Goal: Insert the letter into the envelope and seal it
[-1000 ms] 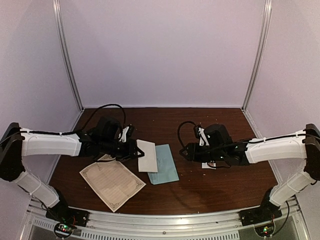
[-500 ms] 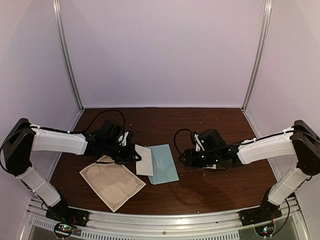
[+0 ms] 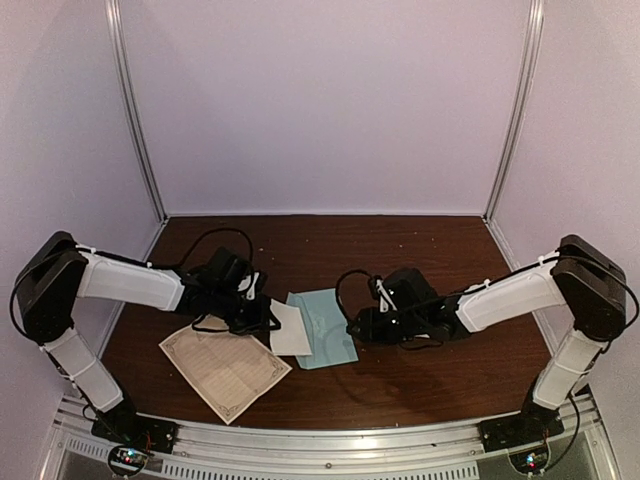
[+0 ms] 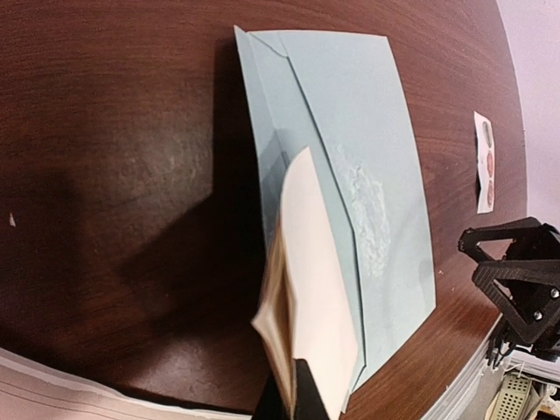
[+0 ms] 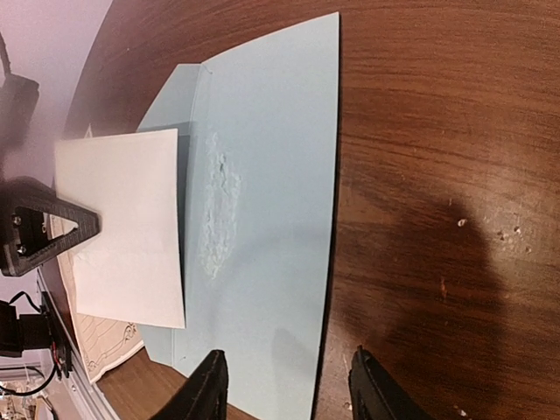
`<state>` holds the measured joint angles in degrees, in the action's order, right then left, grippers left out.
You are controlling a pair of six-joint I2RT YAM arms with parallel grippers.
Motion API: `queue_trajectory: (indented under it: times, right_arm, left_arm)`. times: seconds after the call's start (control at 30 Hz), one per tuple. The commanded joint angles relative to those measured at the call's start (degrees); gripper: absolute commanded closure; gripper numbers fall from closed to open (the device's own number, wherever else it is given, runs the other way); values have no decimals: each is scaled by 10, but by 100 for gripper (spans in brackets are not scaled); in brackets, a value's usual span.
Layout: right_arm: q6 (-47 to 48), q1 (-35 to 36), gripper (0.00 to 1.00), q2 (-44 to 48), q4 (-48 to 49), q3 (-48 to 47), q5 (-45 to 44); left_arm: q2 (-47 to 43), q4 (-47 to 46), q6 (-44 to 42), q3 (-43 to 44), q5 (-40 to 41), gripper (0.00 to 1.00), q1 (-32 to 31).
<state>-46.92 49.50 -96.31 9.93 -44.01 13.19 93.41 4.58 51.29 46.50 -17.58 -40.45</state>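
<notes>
At the left-arm side of the envelope, my left gripper [image 4: 293, 394] is clamped shut on the letter [image 4: 315, 289], a folded sheet of cream-white paper, plain and smooth on the face turned outward. The sheet stands tilted off the wood, its free edge leaning over the light blue-teal paper envelope [image 4: 350, 114] and overlapping that side of it. I cannot tell whether the edge has entered the pocket.

The envelope lies flat, a long rectangle with crisp folds. A narrow folded strip runs along the side nearest the letter. Near its middle is a rough, puckered whitish patch [image 5: 219, 210] where the paper surface looks scuffed.

On the opposite side of the envelope, my right gripper [image 5: 293, 389] sits low with its two black fingers spread apart and nothing between them. One finger is over the blue paper and the other over bare wood, straddling the envelope's edge. Whether they touch the paper I cannot tell.

Everything rests on the dark brown wood-grain table [image 3: 420, 250]. Near the envelope, on the left gripper's side and toward the arm bases, a flat cream sheet with a thin ornate dark border [image 3: 225, 368] lies skewed. Beyond the envelope on the right gripper's side lies a small white sticker strip [image 4: 483, 162] with round brownish dots.
</notes>
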Motion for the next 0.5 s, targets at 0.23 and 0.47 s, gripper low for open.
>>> queue_trajectory:
  times: [0.23, 0.47]
  right_arm:
    - [-19, 9, 56, -41, 33, -22, 19]
    - [-27, 14, 57, -56, 43, -25, 25]
  left_arm:
    - [18, -14, -18, 3, 13, 100, 5]
    - [28, -16, -32, 4, 12, 100, 5]
